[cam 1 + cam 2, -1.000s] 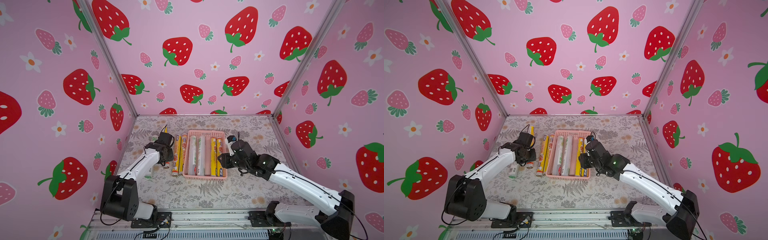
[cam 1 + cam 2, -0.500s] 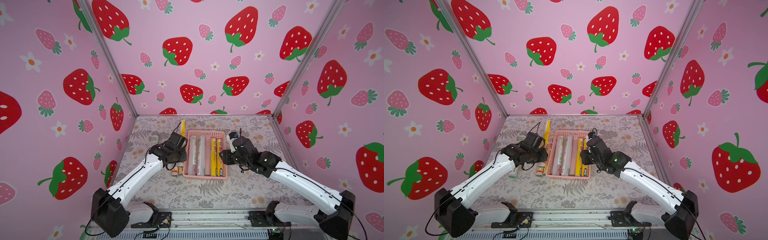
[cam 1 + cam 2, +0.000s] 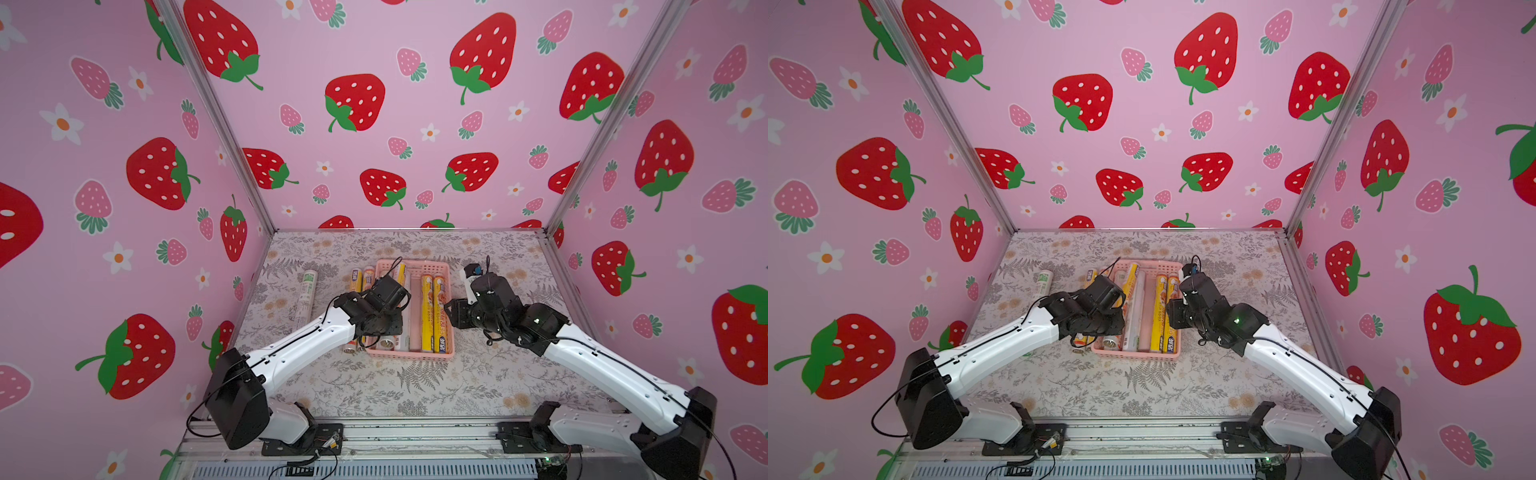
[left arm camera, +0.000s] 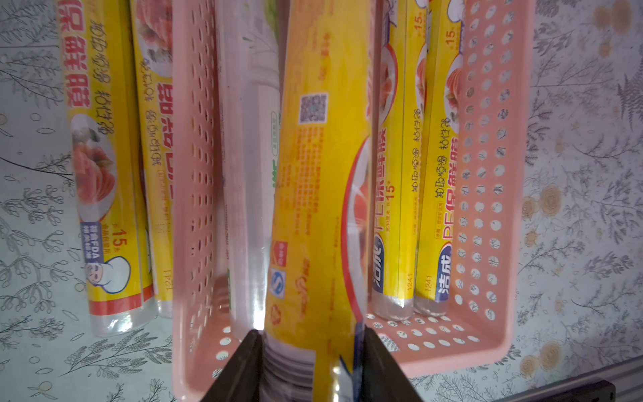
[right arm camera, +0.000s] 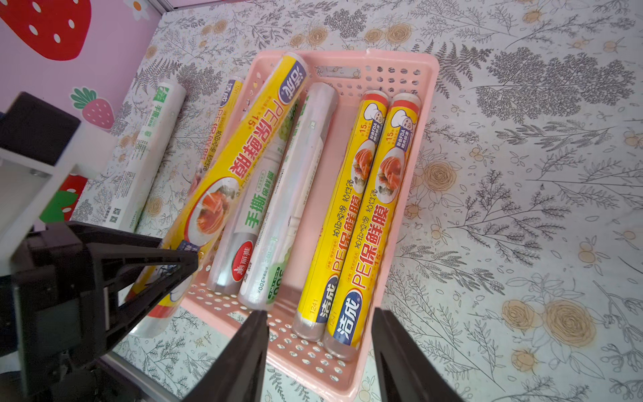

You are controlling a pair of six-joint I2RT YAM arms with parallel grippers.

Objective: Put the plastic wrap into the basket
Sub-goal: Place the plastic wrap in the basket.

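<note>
We are clamping our left end effector (image 4: 309,343) tight on one end of a yellow roll (image 4: 320,167), slanting it over the basket's (image 5: 389,75) left side above two white rolls (image 5: 299,167) inside. We are holding our right end effector (image 5: 318,334) parted and empty just beside the basket's right wall, near two yellow rolls (image 5: 375,215) inside. Two more yellow rolls (image 4: 104,156) are lying on the table (image 3: 415,386) just outside the basket's left wall, a white-green roll (image 3: 305,299) farther out.
</note>
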